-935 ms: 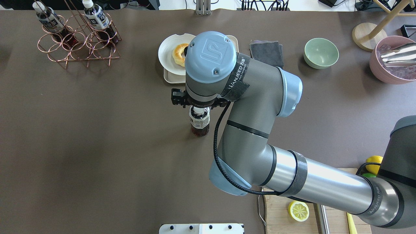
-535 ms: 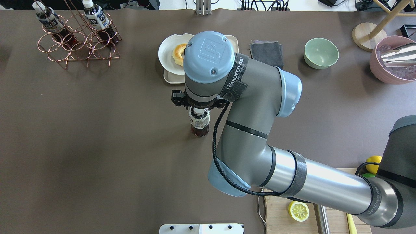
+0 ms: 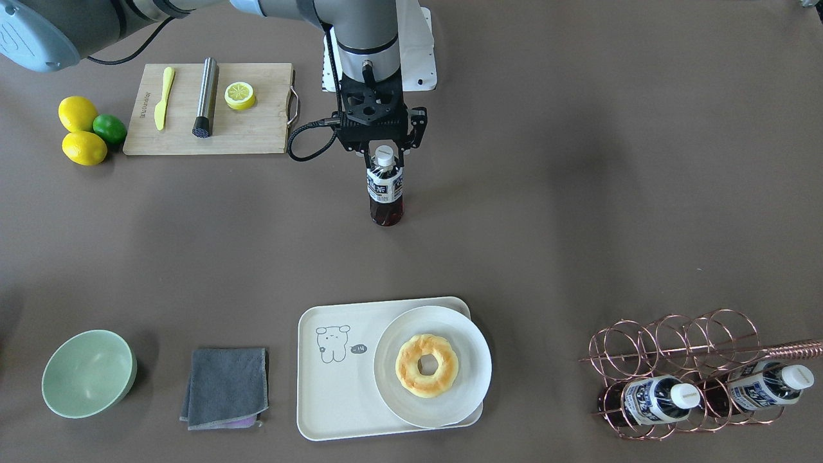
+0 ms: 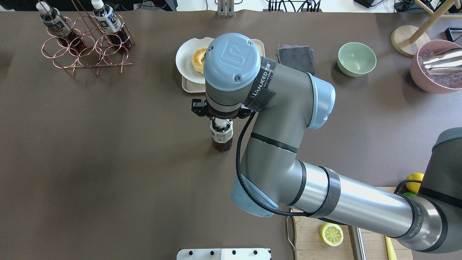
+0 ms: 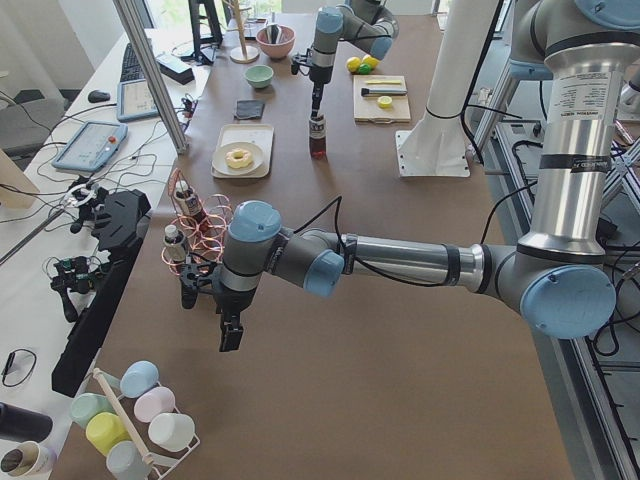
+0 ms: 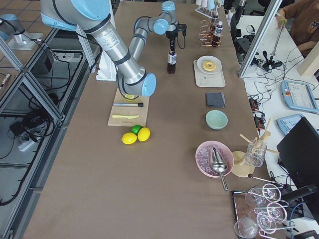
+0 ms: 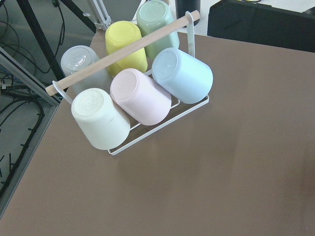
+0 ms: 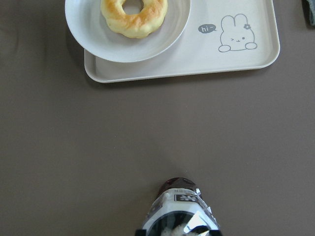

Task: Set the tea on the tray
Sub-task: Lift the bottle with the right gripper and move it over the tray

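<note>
The tea (image 3: pixel 386 190), a small bottle of dark liquid with a white cap, stands upright at the table's middle. It also shows in the overhead view (image 4: pixel 221 139) and at the bottom of the right wrist view (image 8: pixel 179 206). My right gripper (image 3: pixel 384 153) is straight above it, closing on its cap and neck. The cream tray (image 3: pixel 334 399) with the cartoon drawing lies farther out from the robot; the bottle is well apart from it. My left gripper (image 5: pixel 230 338) hangs over the table's far left end; I cannot tell if it is open.
A white plate (image 3: pixel 398 405) with a doughnut (image 3: pixel 426 365) fills the tray's half nearest the rack. Two alike bottles (image 3: pixel 649 399) lie in a copper rack (image 4: pixel 86 54). A grey cloth (image 3: pixel 225 387), green bowl (image 3: pixel 89 373) and cutting board (image 3: pixel 257 135) are around. A cup rack (image 7: pixel 138 93) is under the left wrist.
The right arm's wrist has shifted a few pixels left and toward the tray. The bottle has barely moved.
</note>
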Controlling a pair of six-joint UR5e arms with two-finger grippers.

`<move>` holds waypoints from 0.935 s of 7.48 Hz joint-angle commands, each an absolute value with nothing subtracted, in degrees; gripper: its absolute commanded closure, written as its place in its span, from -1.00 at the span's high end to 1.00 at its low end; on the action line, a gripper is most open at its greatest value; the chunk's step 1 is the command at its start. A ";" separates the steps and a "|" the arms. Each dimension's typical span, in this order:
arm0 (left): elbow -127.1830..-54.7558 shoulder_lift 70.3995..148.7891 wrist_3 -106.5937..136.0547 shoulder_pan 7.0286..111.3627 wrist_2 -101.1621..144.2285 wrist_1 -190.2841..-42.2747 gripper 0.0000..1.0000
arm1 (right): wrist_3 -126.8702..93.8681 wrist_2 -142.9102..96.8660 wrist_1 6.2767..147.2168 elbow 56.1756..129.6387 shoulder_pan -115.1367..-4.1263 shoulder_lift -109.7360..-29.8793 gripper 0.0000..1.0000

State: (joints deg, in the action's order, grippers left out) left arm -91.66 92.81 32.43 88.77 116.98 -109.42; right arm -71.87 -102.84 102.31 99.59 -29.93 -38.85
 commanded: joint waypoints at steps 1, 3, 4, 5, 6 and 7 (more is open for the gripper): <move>-91.49 92.90 32.52 88.77 116.98 -109.42 0.96 | -72.33 -102.83 102.65 99.93 -30.41 -38.67 -0.99; -91.49 92.99 32.52 88.68 116.98 -109.42 0.96 | -71.90 -102.92 103.71 100.28 -30.50 -38.32 -1.00; -91.49 92.99 32.52 88.68 116.98 -109.42 0.96 | -71.81 -103.44 105.19 100.37 -31.63 -37.02 -1.00; -91.49 92.99 32.52 88.68 116.98 -109.42 0.96 | -71.72 -103.62 107.90 100.37 -32.86 -34.65 -1.00; -91.49 92.99 32.52 88.68 116.98 -109.42 0.96 | -71.28 -104.49 110.19 100.28 -34.87 -32.54 -1.00; -91.58 93.08 32.52 88.68 116.98 -109.42 0.96 | -68.67 -106.07 110.82 100.11 -37.59 -32.43 -1.00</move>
State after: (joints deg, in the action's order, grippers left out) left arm -91.50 92.99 32.52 88.68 116.98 -109.42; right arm -71.41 -104.05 108.40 100.30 -33.65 -34.17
